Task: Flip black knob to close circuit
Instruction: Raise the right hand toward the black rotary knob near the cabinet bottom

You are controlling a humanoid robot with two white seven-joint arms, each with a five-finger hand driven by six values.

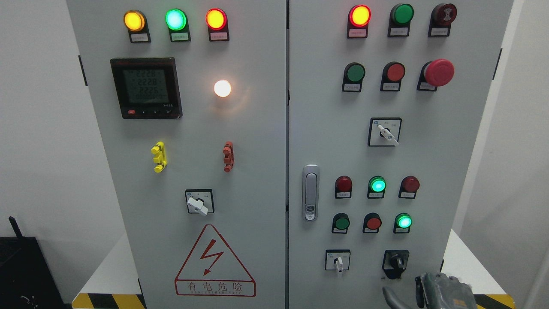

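The black knob (395, 262) sits low on the right door of a grey electrical cabinet (257, 171), with its handle pointing straight down. My right hand (433, 292) shows at the bottom edge, just below and right of the knob, apart from it. Its grey fingers (422, 285) point up and hold nothing. The left arm is out of view.
White-handled selector switches (339, 261) (386, 134) (198, 205) sit on both doors. A red mushroom stop button (438, 72) is at upper right. Lit and unlit lamps and buttons fill the panel. A door latch (310, 192) is mid-panel. A black box (21, 274) stands at lower left.
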